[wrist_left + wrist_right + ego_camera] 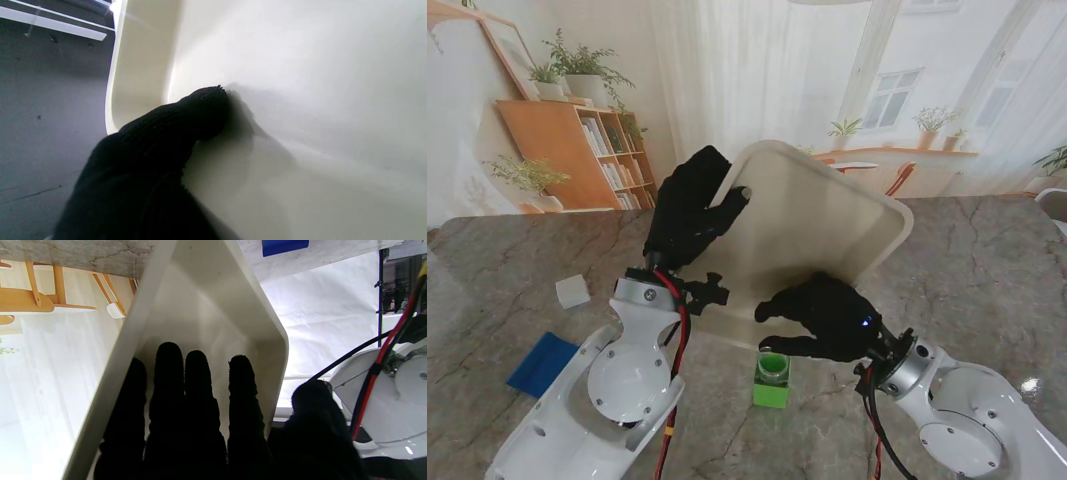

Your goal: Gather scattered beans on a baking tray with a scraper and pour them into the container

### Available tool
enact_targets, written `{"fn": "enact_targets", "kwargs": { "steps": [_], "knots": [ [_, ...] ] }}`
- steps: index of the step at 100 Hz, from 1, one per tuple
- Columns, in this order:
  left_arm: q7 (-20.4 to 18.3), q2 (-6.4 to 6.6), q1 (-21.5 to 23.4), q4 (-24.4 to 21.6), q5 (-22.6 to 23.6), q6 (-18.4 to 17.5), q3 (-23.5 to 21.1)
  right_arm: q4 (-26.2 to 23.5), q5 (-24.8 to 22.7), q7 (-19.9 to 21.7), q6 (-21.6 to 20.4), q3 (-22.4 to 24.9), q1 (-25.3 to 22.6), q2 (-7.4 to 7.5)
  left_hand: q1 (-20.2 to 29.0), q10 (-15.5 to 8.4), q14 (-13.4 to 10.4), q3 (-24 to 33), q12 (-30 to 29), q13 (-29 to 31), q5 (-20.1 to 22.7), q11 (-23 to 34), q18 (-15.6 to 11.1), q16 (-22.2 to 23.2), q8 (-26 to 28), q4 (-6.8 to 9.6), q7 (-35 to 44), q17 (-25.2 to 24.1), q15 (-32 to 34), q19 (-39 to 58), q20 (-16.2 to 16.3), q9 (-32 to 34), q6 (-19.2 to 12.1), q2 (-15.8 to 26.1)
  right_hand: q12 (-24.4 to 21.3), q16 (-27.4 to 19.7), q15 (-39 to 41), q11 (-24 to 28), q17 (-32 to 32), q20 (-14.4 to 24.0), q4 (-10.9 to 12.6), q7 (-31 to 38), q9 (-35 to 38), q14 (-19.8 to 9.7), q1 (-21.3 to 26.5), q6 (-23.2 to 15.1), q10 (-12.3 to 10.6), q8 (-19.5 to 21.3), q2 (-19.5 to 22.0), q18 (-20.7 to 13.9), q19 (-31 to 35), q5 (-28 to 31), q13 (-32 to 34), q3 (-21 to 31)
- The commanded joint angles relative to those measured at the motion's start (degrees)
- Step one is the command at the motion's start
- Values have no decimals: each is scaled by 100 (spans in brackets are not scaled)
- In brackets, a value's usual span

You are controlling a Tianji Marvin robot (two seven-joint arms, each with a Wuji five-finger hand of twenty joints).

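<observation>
The cream baking tray (817,220) is off the table and tipped steeply, its low edge nearest me. My left hand (689,205) is shut on the tray's left rim, with the thumb (186,120) pressed on the inner face (300,83). My right hand (822,315) is part open at the low near edge, its fingers (196,390) lying inside the tray (206,306) and the thumb outside. The green container (772,378) stands on the table just under that low edge. The blue scraper (544,362) lies flat on the table at the left. No beans can be made out.
A small white block (573,291) sits on the marble table (987,280) to the left, farther from me than the scraper. The backdrop with a shelf and window print rises at the table's far edge.
</observation>
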Motion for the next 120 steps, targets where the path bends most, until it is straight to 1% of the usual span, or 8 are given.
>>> {"fn": "enact_targets", "kwargs": {
  "steps": [1,30,51,65,79,94,120],
  "knots": [
    [61,-80,-177,-24,-152,71,-82,69,-20,69,46,-9,-1,-7,368,-785,-503,546,122,299,-17,314,-1245,67,80,536,181,523,310,1013,505,334,24,397,-60,-25,-56,-71,113,-83,200,-75,-42,-53,25,-23,-19,-111,199,624,50,-91,28,-73],
    [68,-161,-660,390,-462,677,-250,84,-44,-97,202,-136,87,-28,381,-809,-531,495,125,265,-48,313,-1286,76,80,517,161,501,284,968,503,289,13,438,-60,-23,-55,-70,112,-80,200,-70,-38,-45,29,-28,-15,-109,195,637,50,-86,32,-72],
    [97,-236,-1029,788,-737,1015,-347,73,-69,-216,280,-261,171,-42,401,-813,-548,453,128,237,-66,313,-1296,88,80,500,148,486,261,936,506,259,1,453,-57,-23,-56,-67,117,-79,201,-70,-37,-59,31,-26,-23,-108,197,629,51,-92,28,-72],
    [128,-281,-1237,1037,-863,1241,-416,68,-95,-322,405,-309,195,-56,420,-811,-552,419,128,219,-86,307,-1324,93,80,481,137,463,241,907,508,229,2,459,-55,-21,-52,-63,119,-78,201,-71,-33,-59,38,-32,-19,-108,191,626,52,-93,35,-70],
    [120,-298,-1398,1306,-904,1431,-508,53,-107,-390,547,-322,204,-69,431,-826,-569,382,128,200,-110,302,-1350,100,80,462,123,454,219,877,512,199,-10,487,-54,-20,-49,-60,121,-77,202,-67,-31,-50,42,-16,-21,-107,185,630,52,-87,32,-70],
    [190,-344,-1560,1642,-995,1567,-579,31,-128,-481,732,-324,198,-86,469,-819,-571,322,130,161,-130,292,-1349,109,80,426,109,414,185,827,516,160,-15,494,-52,-19,-44,-58,123,-76,202,-71,-28,-51,48,-28,-15,-108,180,631,54,-93,41,-69],
    [484,-483,-1884,2164,-1227,1844,-707,-17,-128,-504,925,-277,183,-100,540,-832,-603,194,131,99,-189,261,-1379,115,80,342,73,351,106,719,528,79,-14,560,-50,-17,-40,-56,121,-72,202,-72,-30,-54,52,-30,-21,-108,179,637,60,-98,36,-69]
  ]
}}
